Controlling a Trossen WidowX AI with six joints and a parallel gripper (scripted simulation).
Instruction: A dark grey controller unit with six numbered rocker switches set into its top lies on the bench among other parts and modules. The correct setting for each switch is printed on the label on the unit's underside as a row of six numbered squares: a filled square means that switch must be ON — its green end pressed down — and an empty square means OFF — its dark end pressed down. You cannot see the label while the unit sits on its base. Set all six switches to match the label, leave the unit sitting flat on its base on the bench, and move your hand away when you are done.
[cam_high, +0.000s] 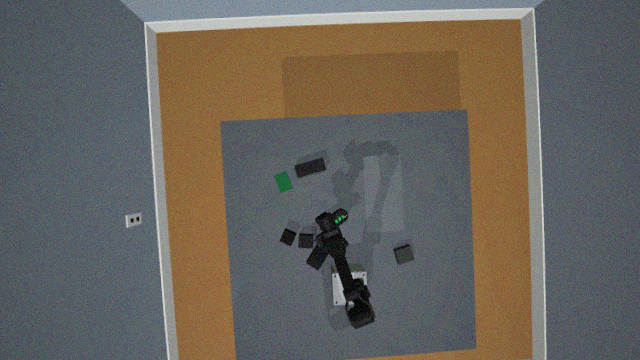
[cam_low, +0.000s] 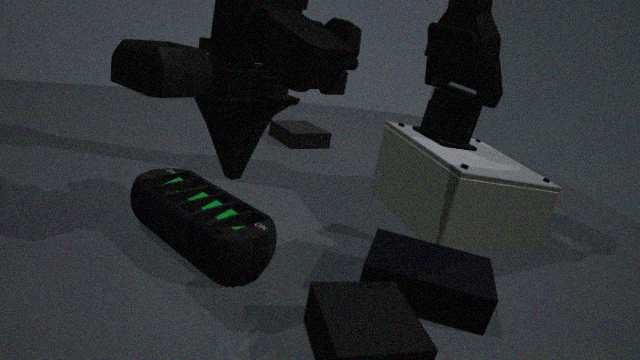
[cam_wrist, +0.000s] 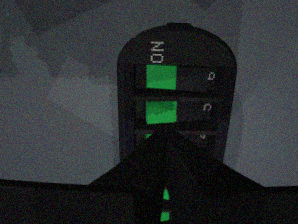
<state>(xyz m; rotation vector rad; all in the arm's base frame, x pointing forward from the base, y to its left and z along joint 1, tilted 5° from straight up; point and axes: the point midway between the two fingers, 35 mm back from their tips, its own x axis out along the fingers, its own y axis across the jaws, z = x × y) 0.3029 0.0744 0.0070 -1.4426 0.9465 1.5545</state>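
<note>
The dark grey controller unit sits on its base, its switches facing up. Green wedges of differing size show along its row in the exterior view. In the wrist view two switches beside the ON marking show broad green ends; a third shows only a sliver of green, and my fingers cover part of the row. The small digits are hard to read. The label underneath is hidden. My gripper is shut and empty, its tips pointing down. They appear above the unit's top in the wrist view; contact is not seen.
Dark blocks lie near the unit. Another block lies farther off. A long dark block and a green piece lie beyond. The arm stands on a pale box.
</note>
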